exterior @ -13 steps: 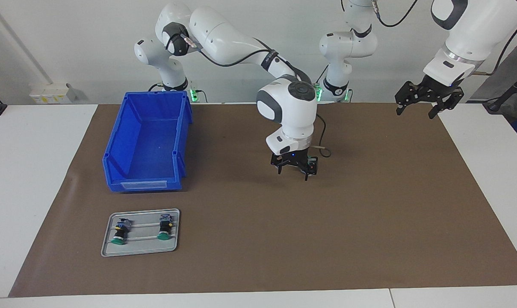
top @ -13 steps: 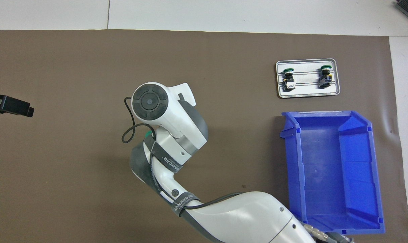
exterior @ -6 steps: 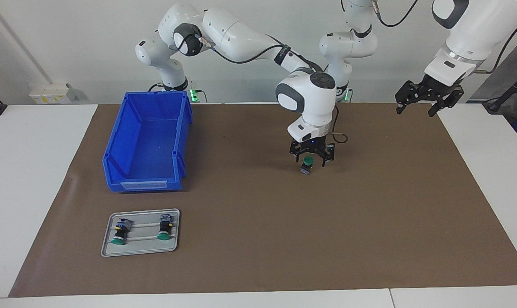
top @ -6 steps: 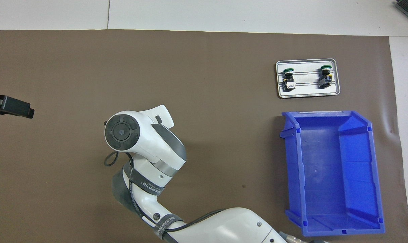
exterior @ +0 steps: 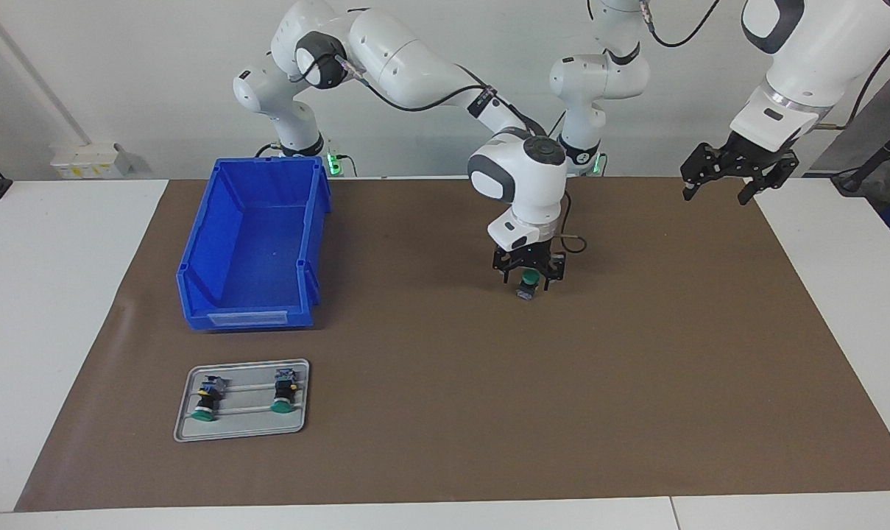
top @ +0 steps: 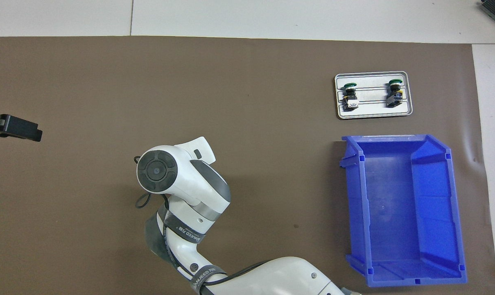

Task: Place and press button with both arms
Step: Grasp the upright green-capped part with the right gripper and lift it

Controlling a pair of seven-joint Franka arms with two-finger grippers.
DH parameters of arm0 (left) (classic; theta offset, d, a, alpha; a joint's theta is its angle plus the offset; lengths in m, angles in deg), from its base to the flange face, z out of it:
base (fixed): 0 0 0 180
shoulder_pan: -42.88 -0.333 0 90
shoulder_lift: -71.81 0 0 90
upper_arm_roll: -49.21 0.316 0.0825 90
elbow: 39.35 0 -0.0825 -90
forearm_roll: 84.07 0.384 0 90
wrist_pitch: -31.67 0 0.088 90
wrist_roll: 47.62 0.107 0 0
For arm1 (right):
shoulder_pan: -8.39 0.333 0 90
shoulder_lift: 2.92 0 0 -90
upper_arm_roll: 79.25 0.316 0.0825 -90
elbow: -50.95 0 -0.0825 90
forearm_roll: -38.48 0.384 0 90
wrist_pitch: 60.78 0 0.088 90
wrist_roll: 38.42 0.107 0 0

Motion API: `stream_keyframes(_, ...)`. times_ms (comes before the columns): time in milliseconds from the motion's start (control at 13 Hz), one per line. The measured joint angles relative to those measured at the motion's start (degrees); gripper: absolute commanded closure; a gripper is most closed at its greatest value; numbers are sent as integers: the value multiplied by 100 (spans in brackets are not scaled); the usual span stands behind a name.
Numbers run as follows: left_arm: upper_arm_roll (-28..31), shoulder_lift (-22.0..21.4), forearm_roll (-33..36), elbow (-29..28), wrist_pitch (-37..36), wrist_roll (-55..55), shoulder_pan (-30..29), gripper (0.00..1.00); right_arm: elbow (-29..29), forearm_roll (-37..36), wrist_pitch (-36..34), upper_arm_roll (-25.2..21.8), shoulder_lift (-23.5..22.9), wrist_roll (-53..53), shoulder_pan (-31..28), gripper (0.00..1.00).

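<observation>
Right hand (exterior: pixel 528 277) over upright button (exterior: pixel 528 283), "WANJEED" strap

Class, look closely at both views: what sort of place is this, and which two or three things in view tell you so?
Probably a robotics lab or test bench. Two white arms work over a brown mat; a blue bin and a grey tray of push-buttons sit ready, and the right claw is down at one button.
</observation>
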Motion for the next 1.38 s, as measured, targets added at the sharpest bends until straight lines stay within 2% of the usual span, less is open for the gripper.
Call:
stream_keyframes(154,-1,0,94,0,0,0,0,0,105,-1,0,0,79,0,67,25)
stream_keyframes(308,-10,0,135,0,6,0,0,0,205,-5,2,-1,111,-16,79,46)
stream_keyframes(462,-14,-1,139,0,20,0,0,0,257,-11,76,-6,117,-23,78,100)
stream_keyframes(1154,-14,-1,-21,-1,134,-17,0,0,254,-130,-25,-126,227,-24,52,100)
stream_keyframes(1308,-15,-1,-21,-8,132,-17,0,0,242,-298,-264,-224,531,-55,-100,100)
stream_keyframes(1385,-17,-2,-21,-13,131,-17,0,0,244,-314,-528,-242,830,-254,-309,100)
